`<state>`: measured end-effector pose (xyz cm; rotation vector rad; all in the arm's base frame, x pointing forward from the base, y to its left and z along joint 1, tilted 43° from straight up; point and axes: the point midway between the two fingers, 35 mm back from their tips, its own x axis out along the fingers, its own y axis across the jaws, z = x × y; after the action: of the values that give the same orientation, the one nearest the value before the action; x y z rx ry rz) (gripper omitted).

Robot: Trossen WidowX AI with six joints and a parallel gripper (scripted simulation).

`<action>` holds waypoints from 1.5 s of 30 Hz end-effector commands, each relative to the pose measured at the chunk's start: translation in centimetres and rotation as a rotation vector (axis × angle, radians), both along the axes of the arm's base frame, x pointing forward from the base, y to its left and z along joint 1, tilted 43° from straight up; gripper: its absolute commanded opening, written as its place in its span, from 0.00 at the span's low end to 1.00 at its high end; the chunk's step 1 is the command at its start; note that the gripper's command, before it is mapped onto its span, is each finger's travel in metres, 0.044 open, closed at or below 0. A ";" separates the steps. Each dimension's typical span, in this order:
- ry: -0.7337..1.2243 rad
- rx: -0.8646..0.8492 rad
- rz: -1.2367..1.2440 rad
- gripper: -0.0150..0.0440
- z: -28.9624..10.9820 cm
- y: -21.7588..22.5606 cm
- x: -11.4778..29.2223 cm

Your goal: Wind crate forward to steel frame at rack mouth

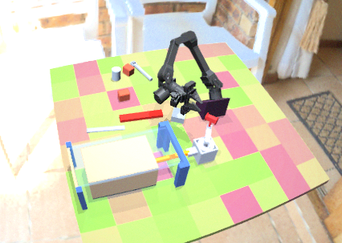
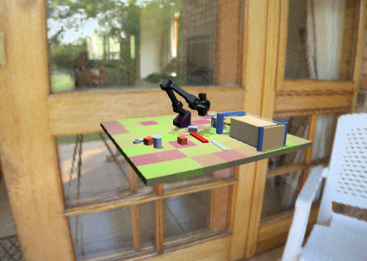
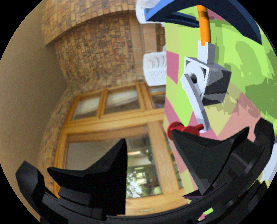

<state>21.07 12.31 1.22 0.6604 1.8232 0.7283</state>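
The tan crate (image 1: 120, 163) (image 2: 254, 132) sits flat inside the clear-panelled cubby. Its front stands a short way behind the blue frame (image 1: 164, 135) (image 2: 224, 120) (image 3: 189, 4) at the rack's mouth. An orange strap (image 1: 173, 158) (image 3: 203, 26) runs from the crate to the grey winch (image 1: 205, 150) (image 3: 205, 86). The handle stands in the top of the winch, its red knob (image 1: 211, 119) (image 3: 178, 127) up and to the back. My gripper (image 1: 192, 105) (image 2: 202, 106) (image 3: 149, 137) is open and empty. It hangs above and behind the winch, clear of the knob.
A small grey block (image 1: 177, 115) lies under the gripper. A red bar (image 1: 141, 115), a white bar (image 1: 105, 128), two red cubes (image 1: 124, 95) (image 1: 128, 69), a grey cylinder (image 1: 116, 73) and a grey rod (image 1: 141, 70) lie at the back left. The arm's purple base (image 1: 215, 107) stands behind the winch.
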 end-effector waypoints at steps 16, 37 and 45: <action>0.012 -0.001 -0.007 0.66 0.5 0.4 -0.1; -0.032 -0.839 0.764 1.00 -3.7 6.8 -1.9; -0.317 -1.229 1.046 1.00 -3.8 11.4 -2.3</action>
<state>18.68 22.26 -2.74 -1.0439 1.9271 0.2360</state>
